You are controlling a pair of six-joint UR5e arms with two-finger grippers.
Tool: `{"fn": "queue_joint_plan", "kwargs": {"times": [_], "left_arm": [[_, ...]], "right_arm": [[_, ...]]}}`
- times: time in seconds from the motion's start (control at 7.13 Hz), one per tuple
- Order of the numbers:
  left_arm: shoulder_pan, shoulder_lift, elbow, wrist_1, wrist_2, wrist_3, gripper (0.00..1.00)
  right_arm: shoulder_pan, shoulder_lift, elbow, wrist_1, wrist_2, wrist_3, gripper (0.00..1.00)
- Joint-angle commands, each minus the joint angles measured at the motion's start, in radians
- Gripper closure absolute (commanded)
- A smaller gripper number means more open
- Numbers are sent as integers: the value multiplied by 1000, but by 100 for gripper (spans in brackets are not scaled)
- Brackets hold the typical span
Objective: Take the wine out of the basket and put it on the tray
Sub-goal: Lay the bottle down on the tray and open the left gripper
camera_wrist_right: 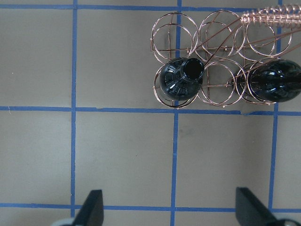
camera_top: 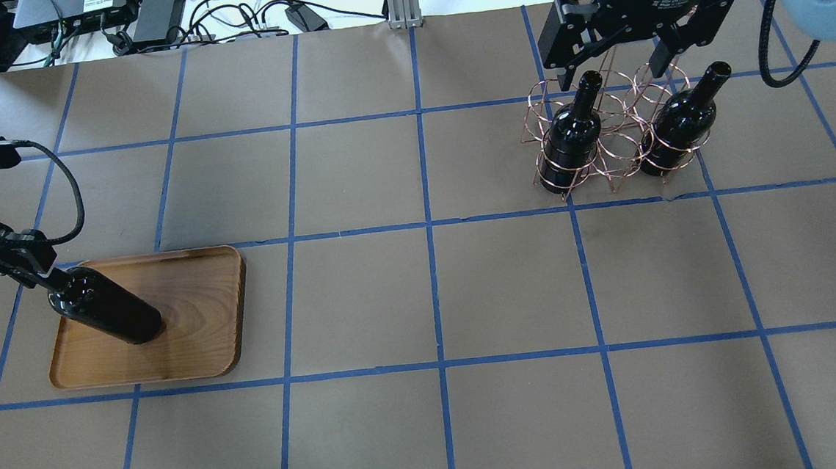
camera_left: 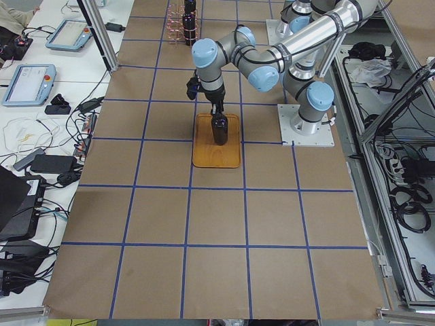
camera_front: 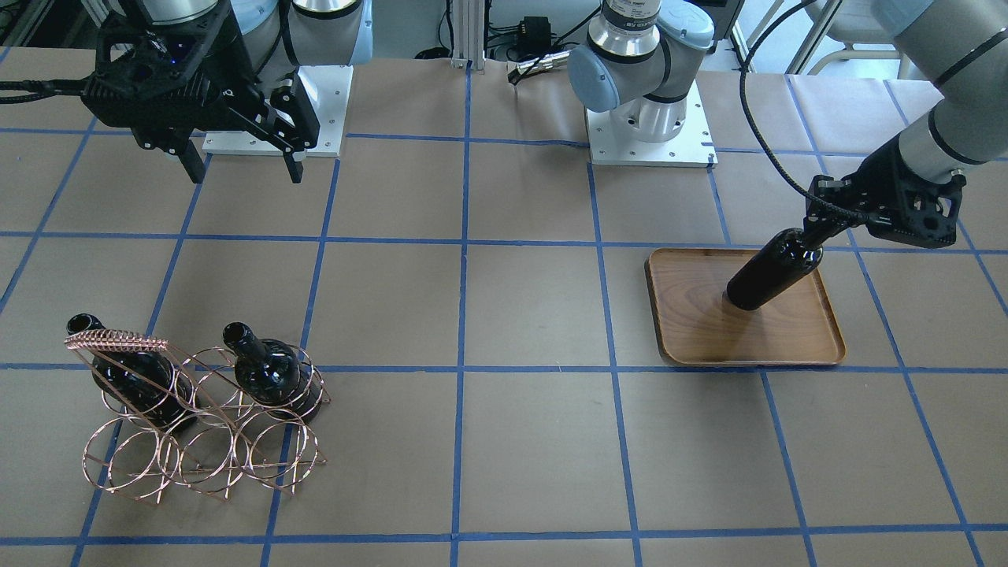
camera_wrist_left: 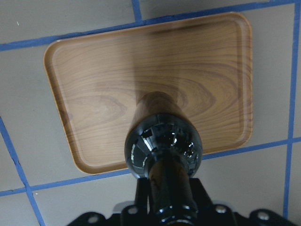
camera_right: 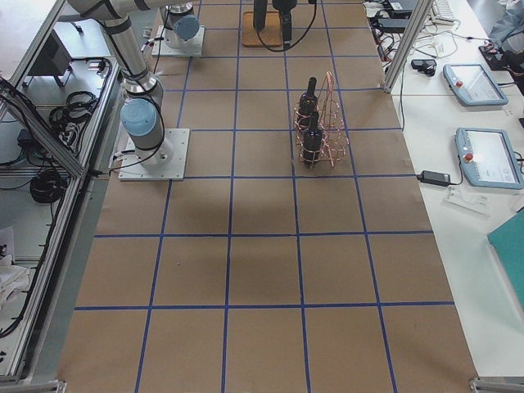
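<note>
My left gripper (camera_top: 49, 278) is shut on the neck of a glossy black wine bottle (camera_top: 111, 315). The bottle stands upright over the middle of the brown wooden tray (camera_top: 197, 331); I cannot tell whether its base touches. The left wrist view shows the bottle (camera_wrist_left: 162, 146) over the tray (camera_wrist_left: 94, 94). The copper wire basket (camera_top: 618, 147) holds two more bottles (camera_top: 569, 139) (camera_top: 679, 128), with the middle slot empty. My right gripper (camera_top: 613, 74) is open and empty, high above the basket's near side. In the right wrist view its fingers (camera_wrist_right: 94, 207) frame bare table below the basket (camera_wrist_right: 216, 37).
The table is brown paper with a blue tape grid. The arm bases (camera_front: 650, 118) stand at the robot's edge. Cables and electronics (camera_top: 153, 17) lie beyond the far edge. Teach pendants (camera_right: 491, 155) lie on a side table.
</note>
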State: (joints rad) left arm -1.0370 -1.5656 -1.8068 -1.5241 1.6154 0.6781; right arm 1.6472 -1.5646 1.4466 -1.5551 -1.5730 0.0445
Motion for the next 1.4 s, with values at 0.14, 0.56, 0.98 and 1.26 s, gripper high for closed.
{"fn": "queue_joint_plan", "kwargs": {"times": [0.14, 0.56, 0.98, 1.26], "left_arm": [[-2, -11, 3, 4, -2, -9, 0], [-27, 54, 96, -129, 8, -155, 0], [-194, 116, 149, -203, 4, -409, 0], [-320, 150, 156, -203, 3, -555, 0]], "right_arm": [[0, 0, 0, 0, 1, 0, 0], [0, 0, 0, 0, -1, 0, 0], [0, 0, 3, 0, 1, 0, 0], [0, 0, 2, 0, 1, 0, 0]]}}
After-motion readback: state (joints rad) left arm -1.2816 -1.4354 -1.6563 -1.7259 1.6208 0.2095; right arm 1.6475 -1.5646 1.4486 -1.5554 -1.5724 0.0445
